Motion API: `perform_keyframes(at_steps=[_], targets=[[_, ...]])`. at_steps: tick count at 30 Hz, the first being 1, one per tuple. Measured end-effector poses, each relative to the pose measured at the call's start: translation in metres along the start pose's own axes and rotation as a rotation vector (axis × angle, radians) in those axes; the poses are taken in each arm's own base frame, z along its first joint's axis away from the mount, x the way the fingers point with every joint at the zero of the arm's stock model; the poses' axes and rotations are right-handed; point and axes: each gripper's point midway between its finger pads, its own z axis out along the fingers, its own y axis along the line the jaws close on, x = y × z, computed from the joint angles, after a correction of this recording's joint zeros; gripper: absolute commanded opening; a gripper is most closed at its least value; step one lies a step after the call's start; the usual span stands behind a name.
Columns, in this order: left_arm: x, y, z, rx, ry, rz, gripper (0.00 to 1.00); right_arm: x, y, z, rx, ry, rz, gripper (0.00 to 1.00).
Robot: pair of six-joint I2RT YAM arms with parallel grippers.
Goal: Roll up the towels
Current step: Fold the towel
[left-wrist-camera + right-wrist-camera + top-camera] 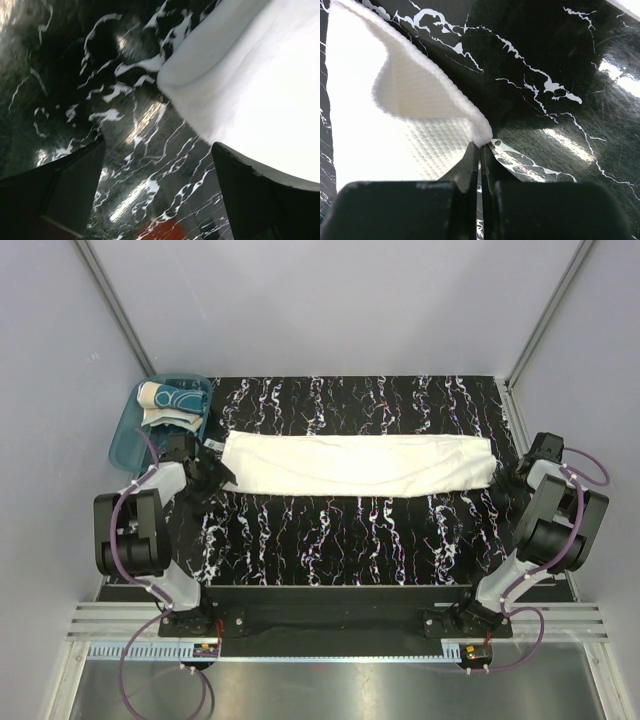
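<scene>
Black marbled table (pixel 350 530). White towel (pixel 355 462) flat across middle, left to right. Teal tub (pixel 125 435) at far left, patterned towel (pixel 170 400) inside. Left gripper (pixel 159 145) wide open beside towel's left end. Right gripper (pixel 481 147) pinching its right corner.

In the left wrist view the white towel (pixel 250 85) is running off the top and right edges, glare washing out its weave. In the right wrist view it is running off the top edge, and the right gripper (pixel 481 147), fingers closed, is hiding how much of the corner it is pinching. Past the white towel's left end, the tub (pixel 120 438) wall is covering part of the patterned towel (pixel 172 398).
</scene>
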Motion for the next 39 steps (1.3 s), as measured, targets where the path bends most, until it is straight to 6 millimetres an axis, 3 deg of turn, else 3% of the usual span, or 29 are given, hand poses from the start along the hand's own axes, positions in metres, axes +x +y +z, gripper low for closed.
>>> perform_keyframes(at_steps=[7,9,10,11,16,23,25,28,32,35,39], targets=[[-0.028,-0.023,0.015,0.034,-0.04,-0.039,0.84,0.002,-0.001,0.0,0.005,0.006,-0.003,0.0],[-0.035,-0.027,0.019,0.036,-0.052,-0.047,0.7,0.002,-0.002,0.0,0.006,0.006,-0.004,0.0],[-0.037,-0.028,0.021,0.033,-0.054,-0.052,0.58,0.002,-0.002,0.0,0.006,0.007,-0.005,0.0],[-0.04,-0.029,0.023,0.03,-0.057,-0.058,0.26,0.002,-0.002,0.0,0.007,0.007,-0.006,0.0],[-0.04,-0.027,0.033,0.019,-0.05,-0.069,0.0,0.004,-0.004,0.003,0.012,0.016,-0.005,0.0],[-0.041,-0.027,0.029,0.019,-0.053,-0.049,0.0,0.007,-0.005,0.001,0.011,0.03,0.0,0.0],[-0.041,-0.028,0.018,0.003,-0.047,-0.034,0.0,0.006,-0.001,-0.012,-0.002,0.035,0.012,0.0],[-0.054,-0.043,-0.015,0.021,-0.078,-0.004,0.0,-0.013,0.018,-0.051,-0.058,-0.011,0.032,0.0],[-0.086,-0.086,-0.088,0.134,-0.207,0.056,0.0,-0.055,0.056,-0.124,-0.191,-0.144,0.036,0.0],[-0.101,-0.107,-0.14,0.21,-0.301,0.086,0.0,-0.078,0.07,-0.175,-0.271,-0.243,0.048,0.0],[-0.101,-0.113,-0.17,0.247,-0.324,0.105,0.0,-0.086,0.073,-0.205,-0.312,-0.269,0.069,0.0]])
